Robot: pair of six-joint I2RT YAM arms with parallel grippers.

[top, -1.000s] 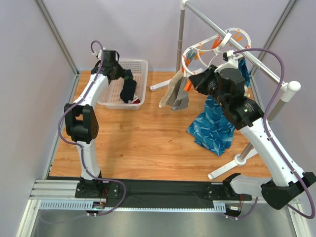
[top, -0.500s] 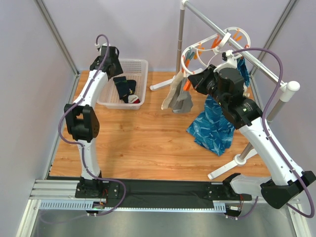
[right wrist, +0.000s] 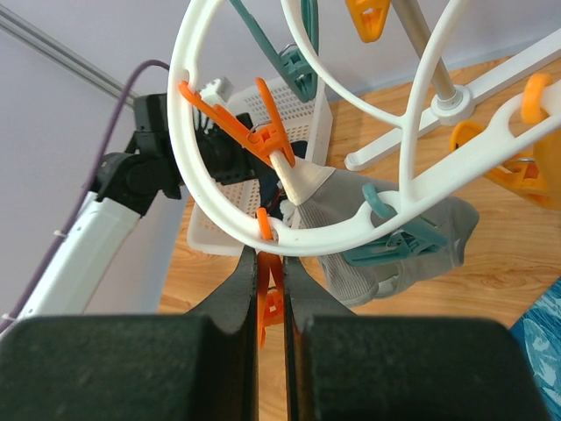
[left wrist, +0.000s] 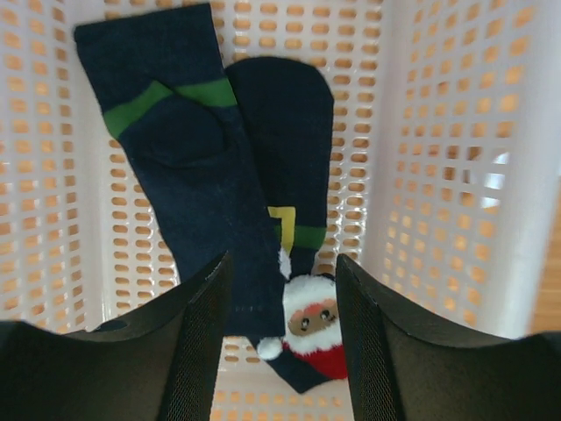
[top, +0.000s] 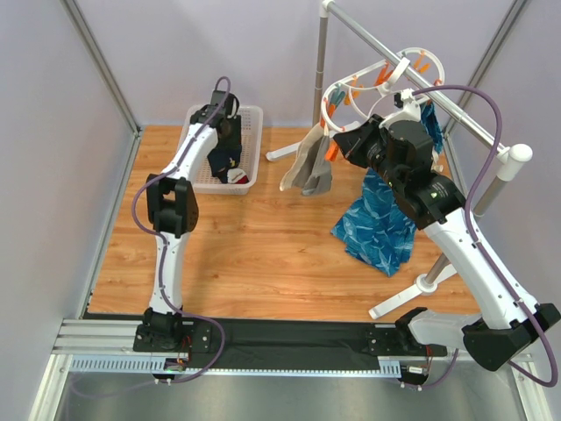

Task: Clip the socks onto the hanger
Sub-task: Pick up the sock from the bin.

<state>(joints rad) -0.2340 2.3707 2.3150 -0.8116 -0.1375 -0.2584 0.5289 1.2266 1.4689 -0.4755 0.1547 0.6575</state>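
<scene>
Top external: left gripper (top: 230,132) shifted over socks (top: 225,161).

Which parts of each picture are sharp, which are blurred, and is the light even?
Top external view: sharp throughout, even light, soft shadows on the table. Left wrist view: socks sharp, left hand dark and blurred, basket wall very bright. Right wrist view: hanger fairly sharp, right hand, closed on the orange peg, blurred.

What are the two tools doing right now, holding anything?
Left tool: open, empty, above the socks in the basket.
Right tool: closed on an orange peg of the hanger.
</scene>
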